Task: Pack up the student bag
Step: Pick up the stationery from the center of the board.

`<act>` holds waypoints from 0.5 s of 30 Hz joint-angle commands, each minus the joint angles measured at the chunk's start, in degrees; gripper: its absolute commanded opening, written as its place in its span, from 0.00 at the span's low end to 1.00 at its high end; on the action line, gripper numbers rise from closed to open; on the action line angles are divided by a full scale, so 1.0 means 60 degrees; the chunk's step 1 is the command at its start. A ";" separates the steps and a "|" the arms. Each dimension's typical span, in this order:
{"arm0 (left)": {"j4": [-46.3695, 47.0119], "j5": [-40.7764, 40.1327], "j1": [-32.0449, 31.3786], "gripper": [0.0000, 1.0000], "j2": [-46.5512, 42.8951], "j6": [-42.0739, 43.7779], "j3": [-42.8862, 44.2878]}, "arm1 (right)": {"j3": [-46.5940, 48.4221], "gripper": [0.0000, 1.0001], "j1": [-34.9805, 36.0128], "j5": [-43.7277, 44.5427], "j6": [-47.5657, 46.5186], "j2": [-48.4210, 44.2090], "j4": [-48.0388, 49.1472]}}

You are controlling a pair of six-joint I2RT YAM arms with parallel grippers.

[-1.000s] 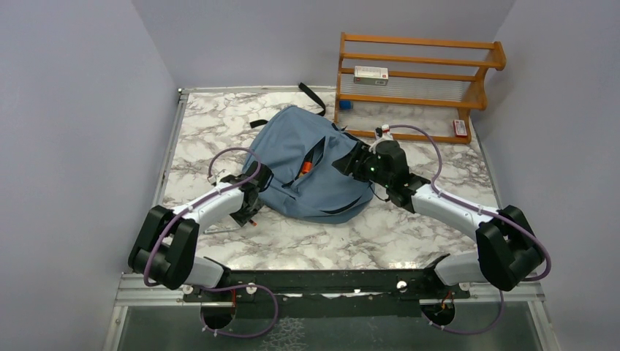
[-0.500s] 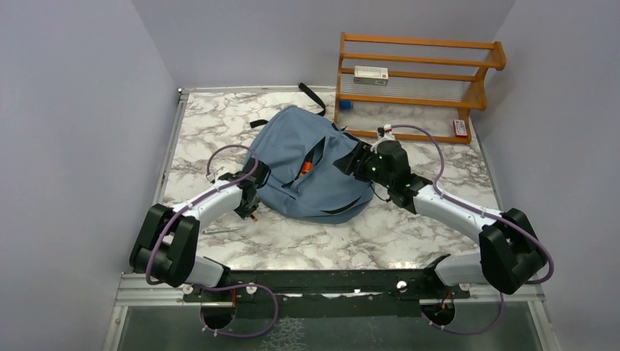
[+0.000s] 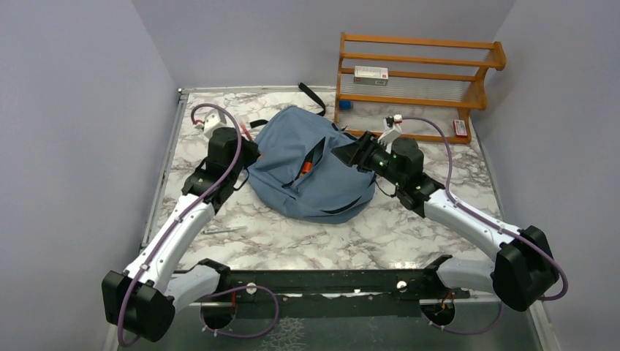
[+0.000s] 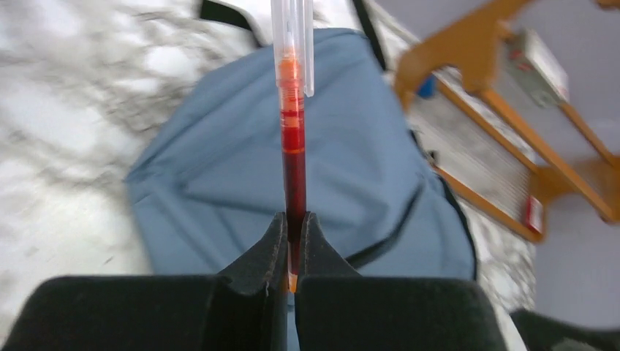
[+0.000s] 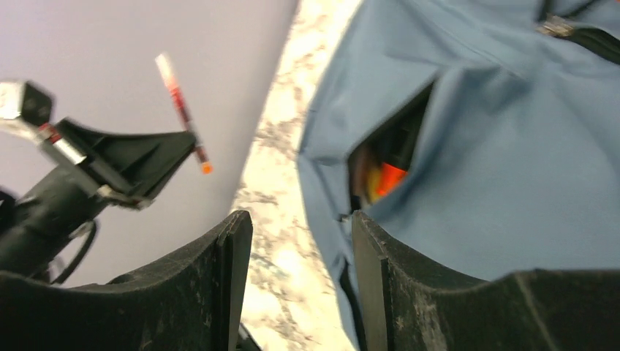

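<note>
Left wrist view: the left gripper (image 4: pixel 292 228) is pinching a red pen (image 4: pixel 292 139) by its lower end, jaws pressed together on the barrel, and the pen is sticking out past the tips. The student bag (image 4: pixel 351 168) is lying on the marble table (image 3: pixel 292 234) just ahead of and below that gripper. Its slit opening is gaping between the two grippers, with something orange (image 5: pixel 387 179) already showing inside. The right gripper (image 5: pixel 300 241) is waiting with fingers spread just short of the opening, gripping nothing visible. The step in hand appears to be carrying the pen to the right gripper. Next, the left arm is likely needing to swing toward the right gripper and hand the pen over. A second ago that gripper was half-open and low at the bag's near-left edge — now it is sitting raised and shut off the far-left side.
</note>
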 commanded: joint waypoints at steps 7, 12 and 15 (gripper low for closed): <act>0.6313 0.6831 -0.0553 0.00 0.1572 0.0907 -0.0451 | 0.1025 0.57 -0.0017 -0.1898 0.0032 -0.0032 0.1766; 0.6324 0.7387 -0.1356 0.00 0.2084 0.1737 0.0072 | 0.1066 0.57 -0.0020 -0.1856 -0.0055 0.0080 0.1597; 0.6326 0.7729 -0.1520 0.00 0.2274 0.1758 0.0185 | 0.1168 0.57 -0.0017 -0.1681 -0.0151 0.0153 0.1336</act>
